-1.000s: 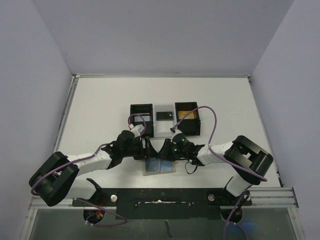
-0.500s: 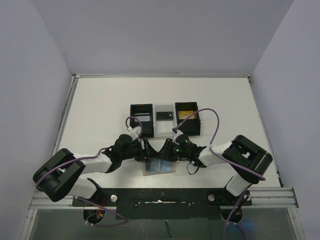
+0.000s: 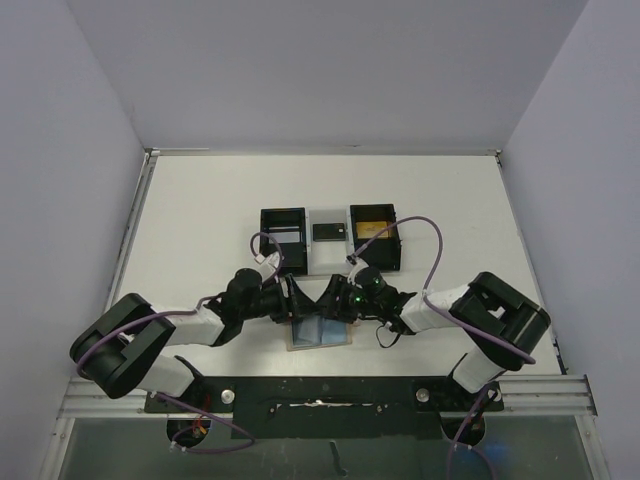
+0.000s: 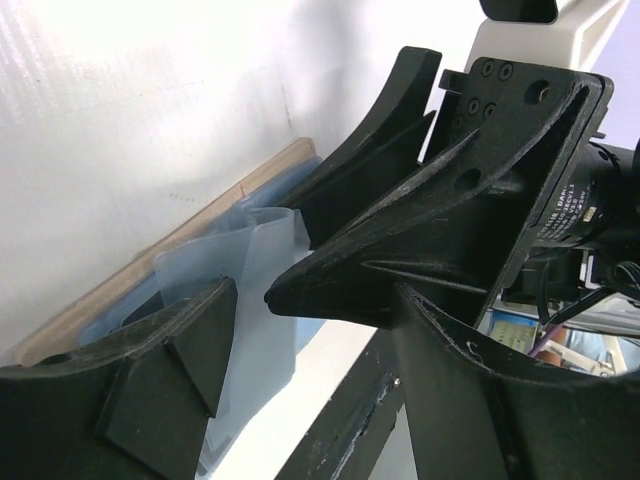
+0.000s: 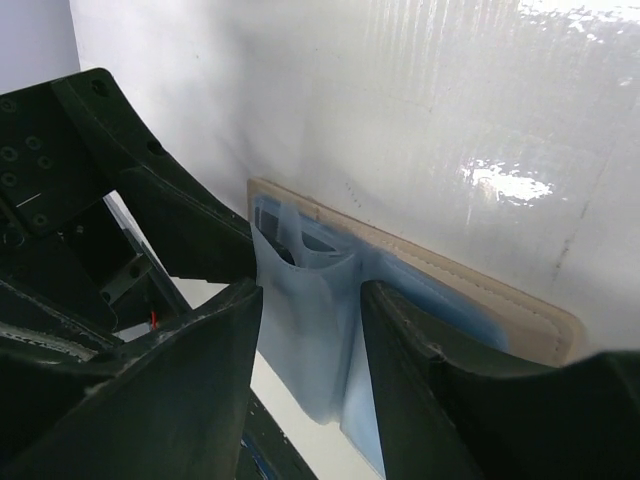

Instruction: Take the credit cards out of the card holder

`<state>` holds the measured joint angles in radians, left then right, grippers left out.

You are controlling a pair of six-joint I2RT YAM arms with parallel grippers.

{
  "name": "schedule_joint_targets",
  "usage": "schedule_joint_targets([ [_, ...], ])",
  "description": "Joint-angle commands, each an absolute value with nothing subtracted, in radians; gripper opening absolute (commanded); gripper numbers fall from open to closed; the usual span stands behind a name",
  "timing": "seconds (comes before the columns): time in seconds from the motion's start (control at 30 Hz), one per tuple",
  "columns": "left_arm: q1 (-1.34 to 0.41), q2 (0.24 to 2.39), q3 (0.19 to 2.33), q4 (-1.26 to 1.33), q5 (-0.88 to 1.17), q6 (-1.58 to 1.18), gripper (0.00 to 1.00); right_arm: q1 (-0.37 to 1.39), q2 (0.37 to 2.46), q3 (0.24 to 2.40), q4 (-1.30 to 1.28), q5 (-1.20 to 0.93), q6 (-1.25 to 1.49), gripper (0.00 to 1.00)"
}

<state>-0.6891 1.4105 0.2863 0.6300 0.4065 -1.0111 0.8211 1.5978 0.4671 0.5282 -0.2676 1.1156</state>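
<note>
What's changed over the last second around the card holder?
The left arm swung its elbow inward; the left gripper stays open beside the holder. The right gripper opened and now straddles the raised blue-grey pocket. Nothing taken out. The card holder stayed open in the same spot; the tray did not move.

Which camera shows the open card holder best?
Right wrist: the card holder lies open close up, a blue-grey pocket standing between the fingers. Left wrist: partly hidden behind the right gripper. Top: tiny, no detail.
</note>
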Motion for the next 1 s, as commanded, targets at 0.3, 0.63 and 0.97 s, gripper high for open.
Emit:
schedule_joint_targets([
  [0.3,-0.704,1.472,0.282,0.724,0.513,-1.056,0.59,0.822,1.411,0.508,0.288,-0.095,1.084,0.6],
  [0.63,-0.757,1.583,0.37,0.845,0.597,-1.094,0.58,0.805,1.225,0.495,0.081,0.09,1.12,0.61],
  [0.97,-0.874,1.719,0.469,0.894,0.603,-1.128,0.56,0.741,1.003,0.497,-0.278,0.31,1.215,0.62],
])
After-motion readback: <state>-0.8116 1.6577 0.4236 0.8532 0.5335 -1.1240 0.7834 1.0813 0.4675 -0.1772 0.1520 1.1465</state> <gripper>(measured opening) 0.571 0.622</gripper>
